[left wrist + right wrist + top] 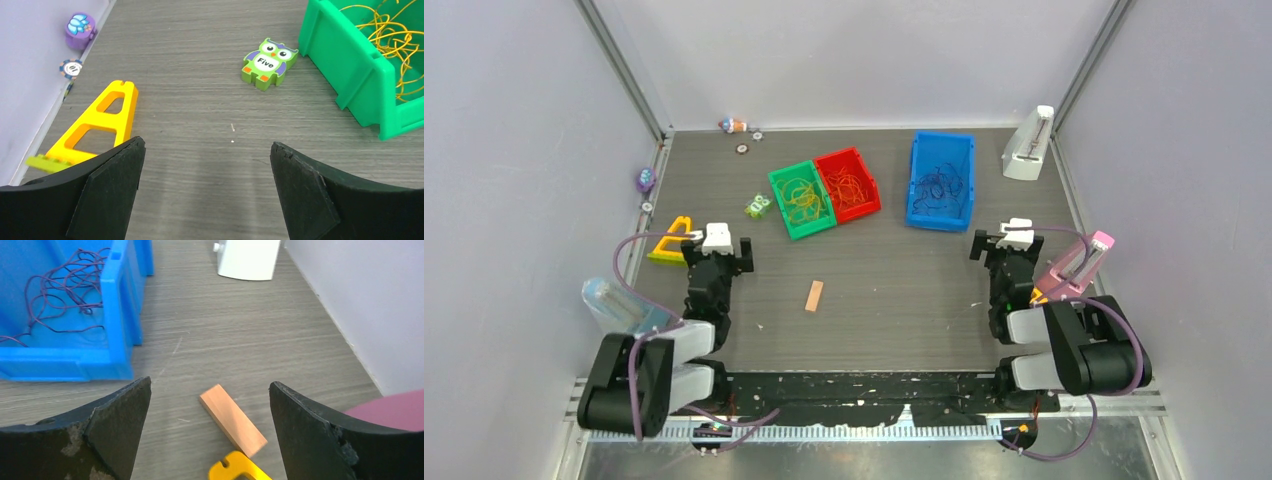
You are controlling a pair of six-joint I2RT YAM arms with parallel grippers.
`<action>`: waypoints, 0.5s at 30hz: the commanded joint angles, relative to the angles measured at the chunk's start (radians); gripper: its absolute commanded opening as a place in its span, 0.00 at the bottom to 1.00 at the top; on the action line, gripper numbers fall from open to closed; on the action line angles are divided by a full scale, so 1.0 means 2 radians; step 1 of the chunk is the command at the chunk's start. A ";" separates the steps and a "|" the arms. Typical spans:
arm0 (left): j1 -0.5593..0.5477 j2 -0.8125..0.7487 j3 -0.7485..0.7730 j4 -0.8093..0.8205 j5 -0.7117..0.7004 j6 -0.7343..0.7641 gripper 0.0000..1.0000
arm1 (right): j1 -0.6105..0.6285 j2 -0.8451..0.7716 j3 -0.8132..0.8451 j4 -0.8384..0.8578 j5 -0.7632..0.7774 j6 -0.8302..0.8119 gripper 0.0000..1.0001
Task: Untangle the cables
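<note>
The cables lie sorted in three bins at the back of the table. Yellow cables (802,198) fill the green bin (776,181), also seen in the left wrist view (395,30). Orange-red cables (849,186) lie in the red bin (871,187). Dark purple cables (941,183) lie in the blue bin (913,190), also seen in the right wrist view (60,285). My left gripper (717,258) (207,150) is open and empty over bare table, well short of the green bin. My right gripper (1004,250) (210,390) is open and empty, to the right of the blue bin.
A tan block (814,296) lies mid-table; another tan block (232,419) and a yellow piece (235,469) lie under my right gripper. A green owl tile (267,62), a yellow triangle frame (102,122), a white device (1028,147) and a pink object (1079,265) stand around.
</note>
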 commanded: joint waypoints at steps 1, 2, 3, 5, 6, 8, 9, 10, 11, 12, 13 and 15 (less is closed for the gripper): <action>0.006 0.088 0.002 0.181 0.008 0.022 0.98 | -0.006 0.015 0.037 0.020 -0.034 0.022 0.94; 0.006 0.079 0.014 0.148 0.003 0.018 0.99 | -0.006 0.018 0.046 0.009 -0.023 0.026 0.95; 0.007 0.061 0.035 0.077 0.004 0.008 0.99 | -0.006 0.020 0.050 0.004 -0.020 0.026 0.96; 0.023 0.069 0.041 0.071 0.026 0.003 0.99 | -0.006 0.019 0.059 -0.018 -0.018 0.027 0.96; 0.023 0.075 0.040 0.090 0.025 0.005 0.99 | -0.006 0.020 0.059 -0.012 -0.018 0.027 0.95; 0.023 0.064 0.048 0.053 0.031 0.001 1.00 | -0.006 0.019 0.060 -0.016 -0.018 0.027 0.95; 0.024 0.065 0.046 0.059 0.032 0.001 1.00 | -0.006 0.020 0.060 -0.015 -0.019 0.027 0.95; 0.024 0.069 0.044 0.074 0.029 0.003 1.00 | -0.006 0.020 0.059 -0.013 -0.018 0.027 0.95; 0.024 0.071 0.043 0.075 0.029 0.003 1.00 | -0.006 0.020 0.059 -0.013 -0.018 0.027 0.95; 0.024 0.069 0.044 0.070 0.030 0.003 1.00 | -0.006 0.021 0.059 -0.013 -0.019 0.027 0.95; 0.024 0.066 0.045 0.065 0.030 0.002 1.00 | -0.006 0.020 0.060 -0.013 -0.019 0.027 0.95; 0.024 0.069 0.044 0.069 0.029 0.002 1.00 | -0.006 0.020 0.060 -0.013 -0.018 0.027 0.95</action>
